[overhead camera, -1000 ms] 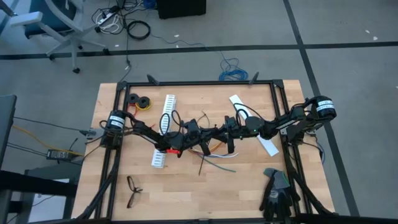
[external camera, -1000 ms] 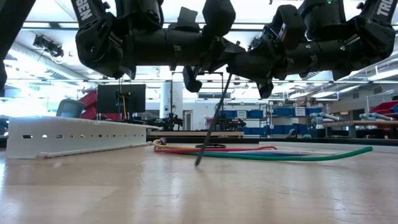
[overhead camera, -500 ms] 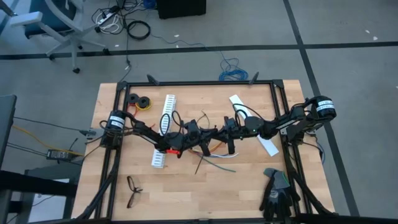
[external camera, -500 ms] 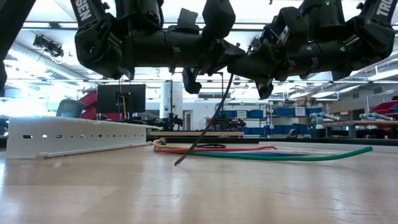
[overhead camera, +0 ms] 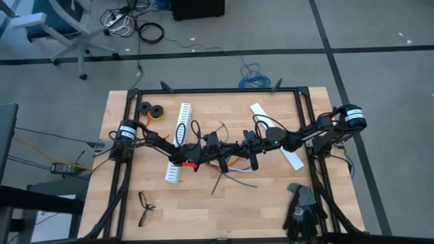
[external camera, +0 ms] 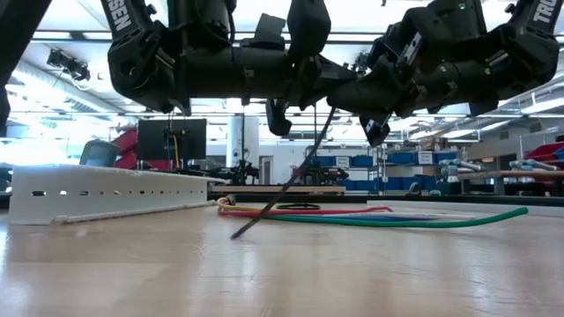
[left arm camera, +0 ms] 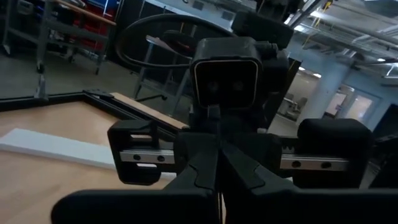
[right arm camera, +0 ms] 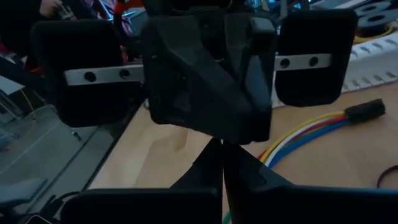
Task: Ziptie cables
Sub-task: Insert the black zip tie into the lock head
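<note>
Swung lower — one ziptie (external camera: 280,195), pinched between both grippers; five cables (external camera: 352,215) beneath.

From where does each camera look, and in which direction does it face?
High: above, looking straight down on the table; left arm and right arm show.
Low: at table height, looking level across; arms overhead, ziptie hanging.
Left wrist: past the left gripper at the right arm.
Right wrist: past the right gripper at the left arm, cables.
Shared: high and low show the ziptie.

Cables (overhead camera: 239,177) partly hidden under the arms at table centre; ziptie's (external camera: 280,190) upper end lost among dark grippers; gloves (overhead camera: 300,210) cut off at near edge
</note>
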Controlling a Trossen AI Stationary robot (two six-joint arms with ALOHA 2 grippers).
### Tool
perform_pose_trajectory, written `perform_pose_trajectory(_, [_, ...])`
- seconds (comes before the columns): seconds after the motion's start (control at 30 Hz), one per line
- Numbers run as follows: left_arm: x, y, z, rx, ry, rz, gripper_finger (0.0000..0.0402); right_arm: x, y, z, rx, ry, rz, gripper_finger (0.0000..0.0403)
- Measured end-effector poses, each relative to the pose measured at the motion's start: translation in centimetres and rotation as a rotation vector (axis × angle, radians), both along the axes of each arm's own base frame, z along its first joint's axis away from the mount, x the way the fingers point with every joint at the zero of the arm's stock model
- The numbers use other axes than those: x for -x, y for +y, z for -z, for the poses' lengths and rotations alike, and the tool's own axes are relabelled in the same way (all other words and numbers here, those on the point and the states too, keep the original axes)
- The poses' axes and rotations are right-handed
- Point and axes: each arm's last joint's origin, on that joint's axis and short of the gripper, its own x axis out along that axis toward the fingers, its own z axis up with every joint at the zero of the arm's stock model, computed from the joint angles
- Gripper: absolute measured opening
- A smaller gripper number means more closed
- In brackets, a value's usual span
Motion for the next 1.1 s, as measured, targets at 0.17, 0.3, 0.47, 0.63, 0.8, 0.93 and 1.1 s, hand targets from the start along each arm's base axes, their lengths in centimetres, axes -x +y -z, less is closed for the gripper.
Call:
perform_pose_trajectory(0.17, [-0.2, 0.5, 0.2, 0.023, 0.017, 0.063, 0.0021, 0.0, 0.1, 0.2, -0.027, 0.021, -0.034, 0.0000])
perform_pose_trajectory(0.3, [-0.3, 1.0, 0.5, 0.053, 0.048, 0.125, 0.0021, 0.1, 0.2, 0.3, -0.037, 0.035, -0.059, 0.0000])
perform_pose_trajectory(0.47, [-0.4, 1.0, 0.5, 0.043, 0.060, 0.173, 0.0022, 0.1, 0.3, 0.5, -0.061, 0.069, -0.089, 0.0000])
perform_pose_trajectory(0.63, [-0.4, 1.7, 0.7, 0.040, 0.091, 0.182, 0.0022, 0.2, 0.3, 0.9, -0.064, 0.104, -0.092, 0.0000])
perform_pose_trajectory(0.8, [-0.4, 2.0, 0.8, 0.039, 0.099, 0.223, 0.0022, 0.2, 0.3, 0.9, -0.068, 0.113, -0.103, 0.0000])
perform_pose_trajectory(0.93, [-0.5, 2.3, 0.9, 0.036, 0.115, 0.259, 0.0022, 0.3, 0.3, 1.0, -0.076, 0.125, -0.112, 0.0000])
perform_pose_trajectory(1.1, [-0.5, 2.6, 0.9, 0.038, 0.115, 0.270, 0.0022, 0.3, 0.3, 1.1, -0.082, 0.131, -0.110, 0.0000])
